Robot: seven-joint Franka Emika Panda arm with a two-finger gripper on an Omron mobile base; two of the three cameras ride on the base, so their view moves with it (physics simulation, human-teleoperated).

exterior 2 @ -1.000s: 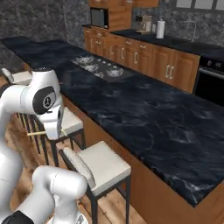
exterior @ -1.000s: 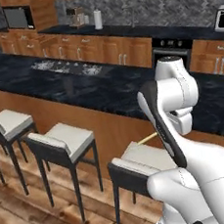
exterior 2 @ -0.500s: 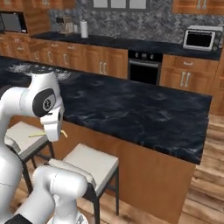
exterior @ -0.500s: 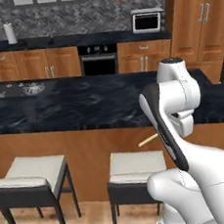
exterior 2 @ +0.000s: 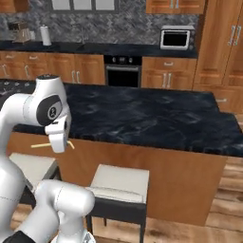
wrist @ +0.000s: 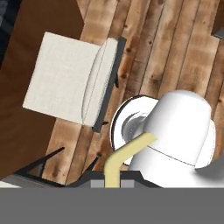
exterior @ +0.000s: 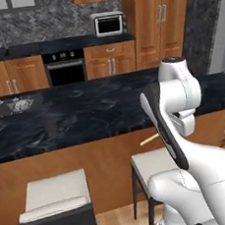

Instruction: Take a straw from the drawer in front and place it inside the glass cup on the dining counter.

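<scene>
One straw [exterior 2: 49, 144], long axis horizontal, bent-ended

The arm folds back on itself, gripper [exterior 2: 60, 142] clamped, pointing down.

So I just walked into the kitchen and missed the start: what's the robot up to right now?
The arm is carrying the straw, its gripper shut on it, held level above the stools beside the dining counter. The straw is not yet over the countertop, and I can't make out the glass cup from here, so dropping the straw into it has not been done.
</scene>
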